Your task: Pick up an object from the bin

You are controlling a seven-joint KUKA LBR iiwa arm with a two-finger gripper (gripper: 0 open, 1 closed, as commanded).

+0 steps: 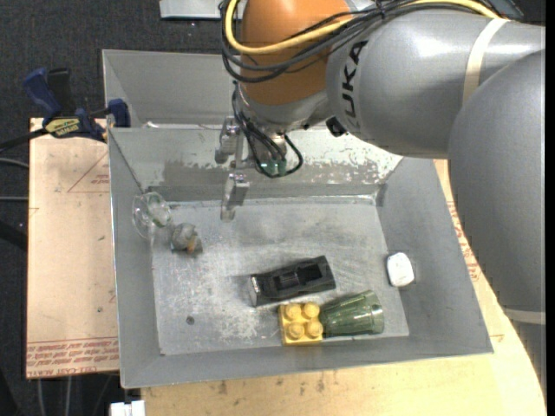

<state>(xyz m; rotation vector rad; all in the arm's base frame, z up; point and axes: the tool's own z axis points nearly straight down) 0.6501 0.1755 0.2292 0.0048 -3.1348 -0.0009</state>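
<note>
My gripper (pixel 231 199) hangs under the arm's orange cover, over the back of the bin floor left of centre. Nearest to it, down and to its left, lies a small grey-brown lump (pixel 184 240). A clear glass cup (pixel 149 211) rests on its side against the left wall. A black rectangular device (pixel 292 281) lies further forward, near the middle of the floor. The gripper touches none of them.
At the front of the bin a yellow studded brick (pixel 301 322) lies against a green translucent cup (pixel 353 314) on its side. A small white piece (pixel 400 269) sits by the right wall. The arm fills the upper right.
</note>
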